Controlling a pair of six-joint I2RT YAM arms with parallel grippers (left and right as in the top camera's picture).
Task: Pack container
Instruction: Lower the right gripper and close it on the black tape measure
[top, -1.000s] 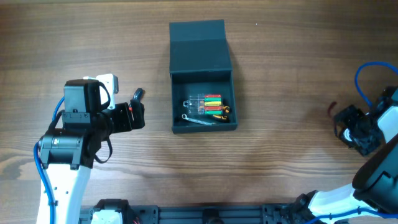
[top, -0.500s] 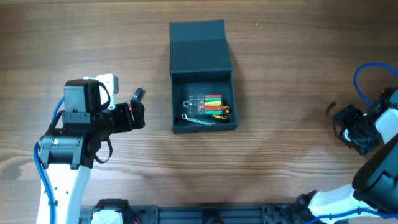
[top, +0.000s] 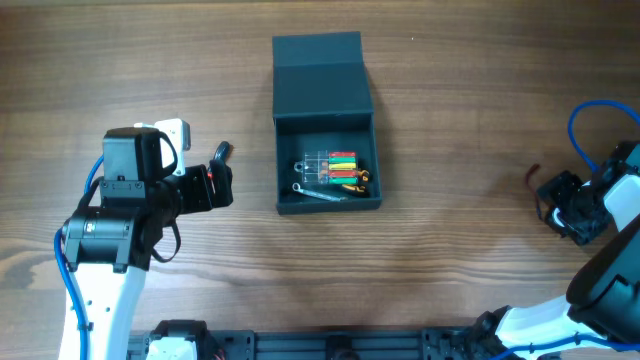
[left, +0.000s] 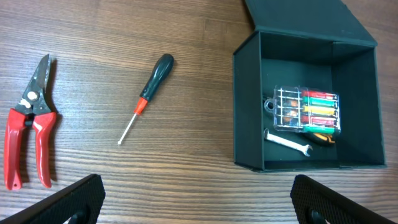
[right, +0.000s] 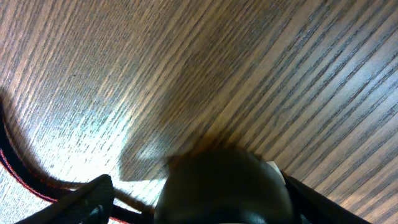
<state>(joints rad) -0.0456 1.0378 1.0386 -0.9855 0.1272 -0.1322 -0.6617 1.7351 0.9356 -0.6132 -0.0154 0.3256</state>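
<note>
Left of container (left: 247, 106), screwdriver (left: 149, 93) and pliers (left: 30, 106) lie unpacked; left gripper (left: 196, 200) spread wide, empty. Right gripper (right: 200, 204) around dark thing (right: 217, 180), grip unclear. Next: close right gripper on dark thing.

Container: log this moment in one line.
container open, lid back | inside: bit case, wrench | outside: screwdriver, red-handled cutters | left gripper open, empty | right gripper around dark round object, grip unclear

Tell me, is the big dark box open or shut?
Open. The container has its lid folded back, and inside you can see a clear case of colourful pieces and a small wrench.
</note>
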